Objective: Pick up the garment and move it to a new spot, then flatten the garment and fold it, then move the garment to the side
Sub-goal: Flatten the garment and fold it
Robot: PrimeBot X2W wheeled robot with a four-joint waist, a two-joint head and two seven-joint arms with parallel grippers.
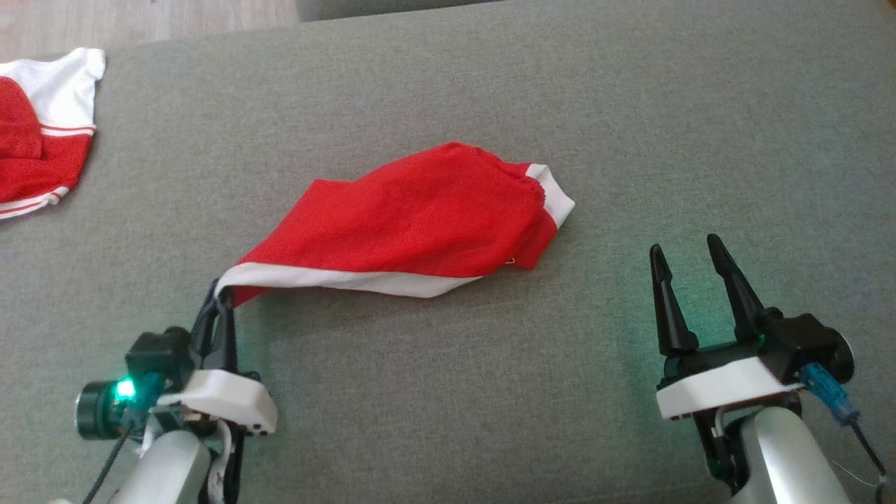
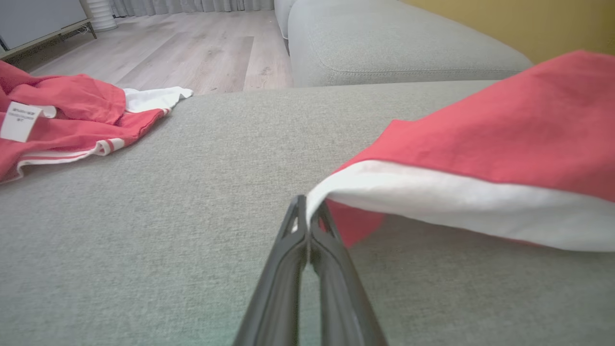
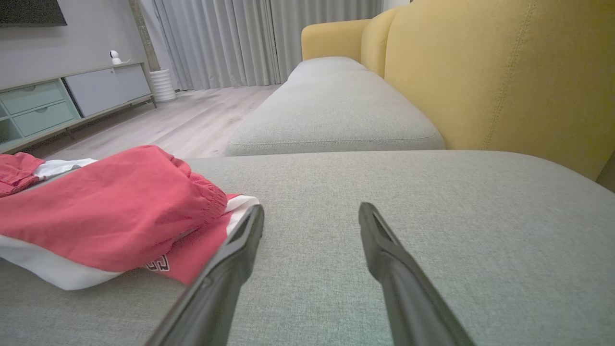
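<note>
While the left gripper [image 1: 222, 299] is pinching the white-hemmed corner of the red fabric garment [image 1: 420, 217] lying mid-frame on the grey woven cushion [image 1: 490, 392], the right gripper [image 1: 688, 250] is hovering at lower right, fingers apart.

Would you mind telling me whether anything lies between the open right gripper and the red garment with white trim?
Nothing visible does: only bare grey fabric cushion separates the right gripper from the red garment with white trim, whose other end the left gripper pinches.
</note>
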